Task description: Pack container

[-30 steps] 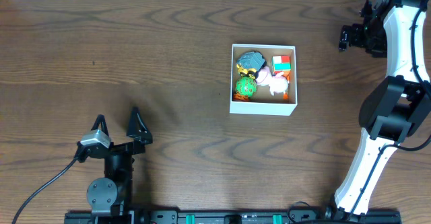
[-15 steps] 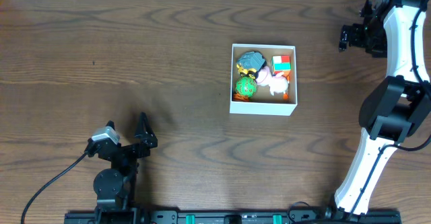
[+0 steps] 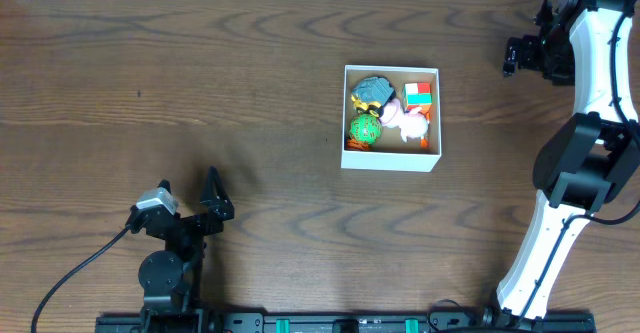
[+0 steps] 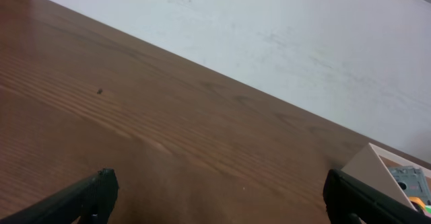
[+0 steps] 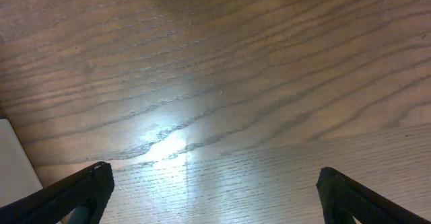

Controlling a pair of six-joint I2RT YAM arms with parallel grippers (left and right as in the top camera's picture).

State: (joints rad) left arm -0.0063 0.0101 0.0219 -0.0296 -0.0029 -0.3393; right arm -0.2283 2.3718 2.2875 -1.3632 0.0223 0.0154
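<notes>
The container (image 3: 390,160), a square white-walled box with a brown inside, sits right of the table's centre. It holds a grey-blue and yellow toy (image 3: 372,91), a green ball (image 3: 365,129), a pink toy (image 3: 405,121) and a red, green and white cube (image 3: 418,94). My left gripper (image 3: 187,180) is open and empty near the front left, far from the box. The left wrist view shows its fingers (image 4: 94,190) spread over bare wood and a corner of the container (image 4: 377,167) at the right. My right gripper (image 3: 515,55) is open and empty at the far right.
The brown wooden table (image 3: 200,73) ends at a white wall along the back (image 4: 269,22). The right arm's white links (image 3: 585,123) stand along the right edge. A cable (image 3: 70,273) runs from the left gripper's camera. A white edge (image 5: 13,160) shows at the left of the right wrist view.
My left gripper has pulled back toward the front edge and turned slightly clockwise. The right arm and the box have not moved.
</notes>
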